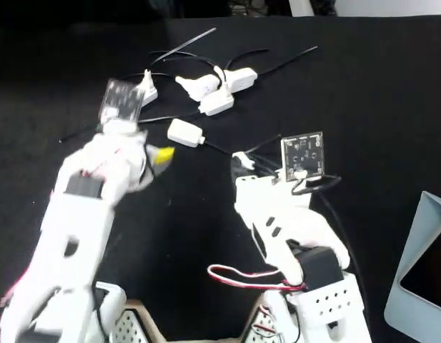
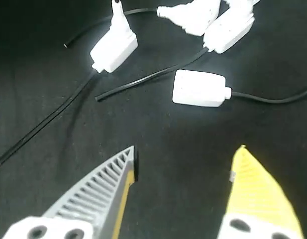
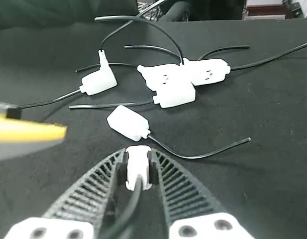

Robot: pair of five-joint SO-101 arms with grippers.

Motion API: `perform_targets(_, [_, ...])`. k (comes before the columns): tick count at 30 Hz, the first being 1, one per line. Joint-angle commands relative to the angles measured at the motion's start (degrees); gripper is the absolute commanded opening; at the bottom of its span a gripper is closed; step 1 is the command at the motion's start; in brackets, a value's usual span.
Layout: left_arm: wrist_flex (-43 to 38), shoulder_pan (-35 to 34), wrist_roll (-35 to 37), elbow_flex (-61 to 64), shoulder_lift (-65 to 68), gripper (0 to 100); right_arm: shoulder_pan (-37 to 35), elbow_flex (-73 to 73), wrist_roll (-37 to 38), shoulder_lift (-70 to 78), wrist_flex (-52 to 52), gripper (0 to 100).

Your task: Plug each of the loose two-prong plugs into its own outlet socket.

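The plug (image 3: 138, 169) I'm carrying sits pinched between the tips of the right gripper (image 3: 138, 154), jaws closed hard on its body, its cord trailing back under the wrist. I can't see its prongs, so a tilted plug would likely skid off the socket face rather than seat.

The outlet sockets (image 3: 207, 71) lie in a loose cluster farther out on the black table (image 3: 253, 174). Nothing pins them, so I expect them to slide away under a push. A loose white block (image 3: 127, 122) lies directly between my plug and that cluster, and driving straight ahead would shove it and its cord into the sockets.

The left gripper (image 2: 187, 149) hangs wide open and empty just short of that block (image 2: 198, 88). Its yellow finger (image 3: 29, 132) sits close beside my right jaws, so a collision is possible.
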Motion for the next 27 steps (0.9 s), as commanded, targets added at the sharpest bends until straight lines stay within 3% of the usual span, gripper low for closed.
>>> perform_targets(1, [-1.4, -0.4, 3.7, -18.0, 18.8, 32, 0.9, -3.3, -0.6, -0.6, -0.1, 1.5])
perform_targets(7, [-1.7, 0.4, 12.7, -36.1, 38.6, 32, 0.9, -2.4, -0.6, -0.6, -0.2, 1.5])
perform_targets(11, [-1.7, 0.6, 14.6, -46.3, 50.0, 32, 0.9, -2.3, -0.6, -0.6, -0.2, 1.5])
perform_targets(22, [-0.4, 0.6, 11.9, -61.0, 70.1, 32, 0.7, -2.3, -0.6, -0.6, -0.1, 1.5])
perform_targets(27, [11.1, 0.3, 5.4, -61.5, 70.1, 32, 0.7, -2.3, -0.6, -0.6, 0.1, 1.5])
